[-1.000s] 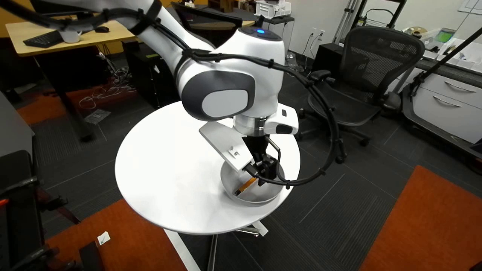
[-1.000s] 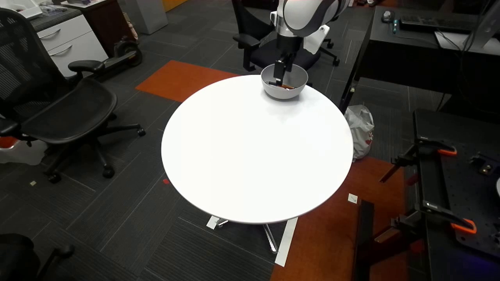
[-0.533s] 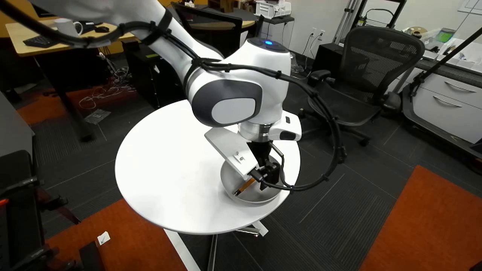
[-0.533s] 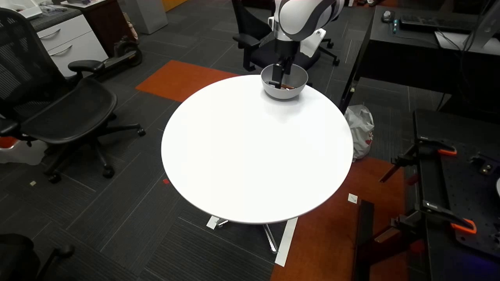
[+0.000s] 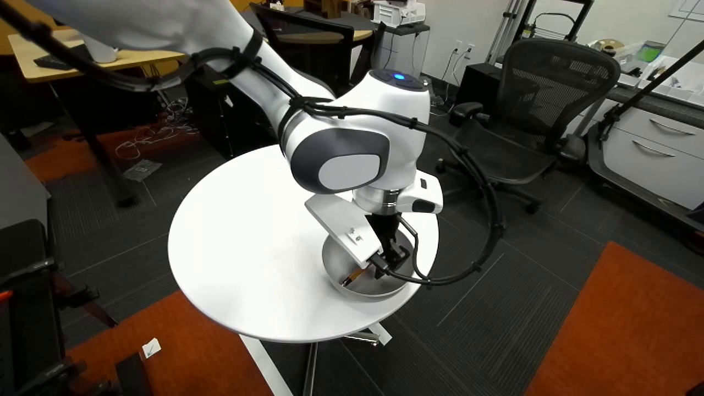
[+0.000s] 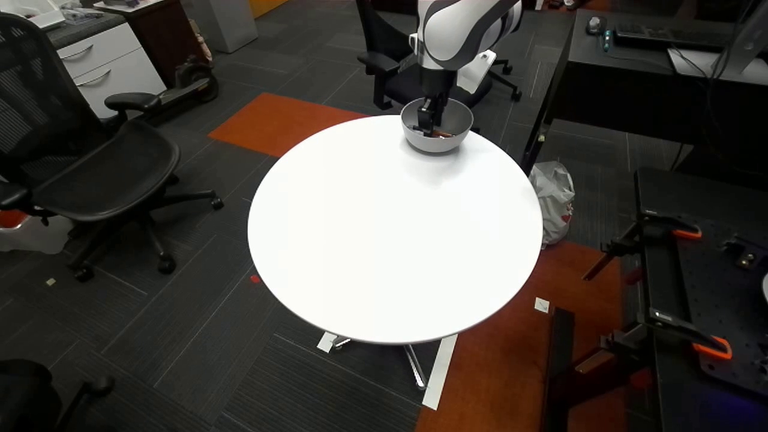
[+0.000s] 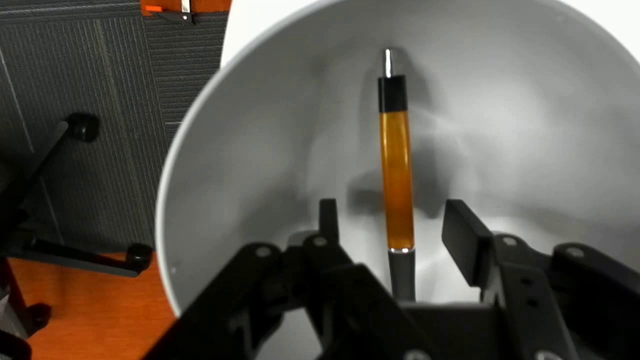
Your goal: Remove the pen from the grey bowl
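Black two-fingered gripper [image 7: 392, 227] spread wide inside the round, shallow, light grey bowl [image 7: 240, 150], a slim pen [image 7: 397, 180] with an orange-yellow barrel between its fingers [image 7: 464, 240].

In the wrist view a gap shows on each side of the pen, the wider one at that view's left; I cannot tell whether the fingertips are level with the barrel. The pen lies in the bowl, its black collar and thin silver end toward the top of that view, its dark grey end partly hidden by the gripper. In both exterior views the bowl stands upright near the edge of a round white bench [image 5: 247, 247], and a white and dark grey robot arm [image 5: 344, 148] hangs over it.
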Robot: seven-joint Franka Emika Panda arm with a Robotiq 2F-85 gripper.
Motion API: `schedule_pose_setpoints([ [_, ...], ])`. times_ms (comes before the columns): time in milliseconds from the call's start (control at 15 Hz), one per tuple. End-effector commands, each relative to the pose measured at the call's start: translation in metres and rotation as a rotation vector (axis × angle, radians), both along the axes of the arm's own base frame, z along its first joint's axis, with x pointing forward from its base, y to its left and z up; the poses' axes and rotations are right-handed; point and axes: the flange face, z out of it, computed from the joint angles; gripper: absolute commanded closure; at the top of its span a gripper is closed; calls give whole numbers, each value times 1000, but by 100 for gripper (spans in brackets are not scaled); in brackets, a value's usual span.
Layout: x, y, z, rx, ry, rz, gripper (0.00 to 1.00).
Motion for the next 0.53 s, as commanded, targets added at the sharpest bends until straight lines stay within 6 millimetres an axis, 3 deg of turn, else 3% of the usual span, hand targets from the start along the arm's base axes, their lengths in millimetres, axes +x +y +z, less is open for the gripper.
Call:
schedule_pose_setpoints([
  [0,5,-5,1,5,18,-20,73],
  [267,3,-5,2,5,16,-30,100],
  [467,-2,-4,16,-2,7,-77,96],
])
